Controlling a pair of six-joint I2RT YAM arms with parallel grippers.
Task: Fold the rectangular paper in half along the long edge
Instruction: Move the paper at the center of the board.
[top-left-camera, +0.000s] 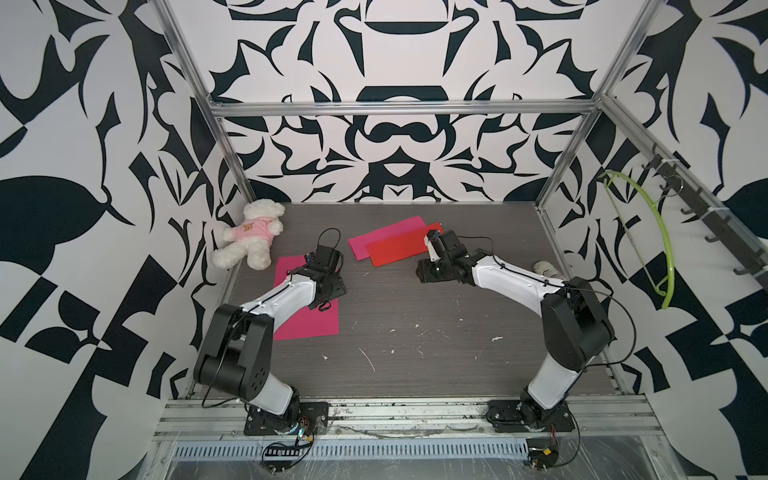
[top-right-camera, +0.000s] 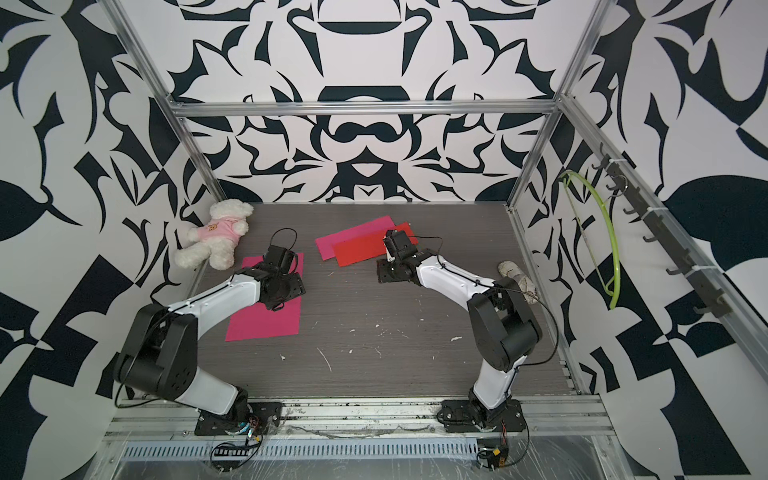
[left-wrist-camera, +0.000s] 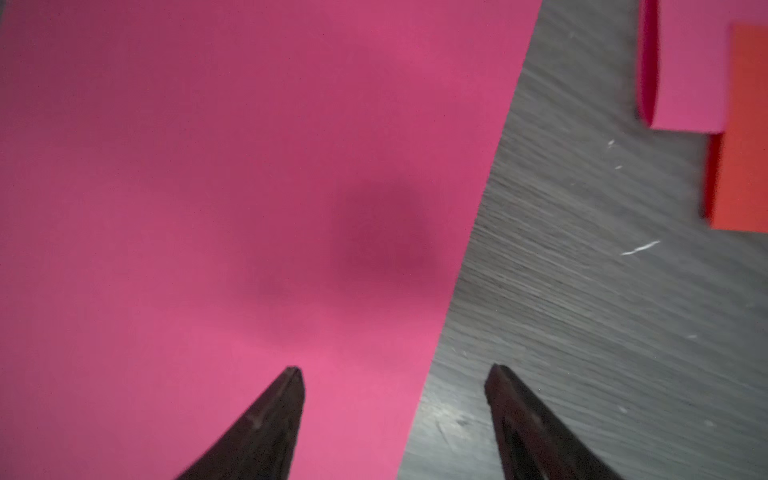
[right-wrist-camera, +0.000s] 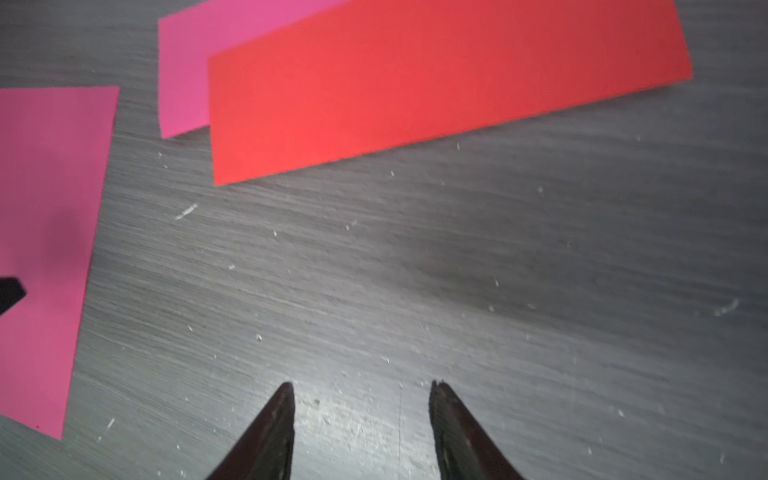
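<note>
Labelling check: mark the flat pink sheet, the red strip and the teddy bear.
flat pink sheet (top-left-camera: 311, 322), a top view, bare near part.
red strip (right-wrist-camera: 436, 83), right wrist view, middle of its face.
teddy bear (top-right-camera: 222, 230), a top view, pink shirt.

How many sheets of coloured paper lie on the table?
3. A flat pink paper sheet lies partly under the left arm; a folded pink paper strip lies near the back; a folded red paper strip overlaps it. Any sheet beneath these would be hidden.

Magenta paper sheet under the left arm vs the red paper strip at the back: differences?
Magenta paper sheet is wide and unfolded; red paper strip is narrow, seemingly folded. The sheet lies alone; the strip overlaps a pink paper strip. Both lie flat on the grey table.
</note>
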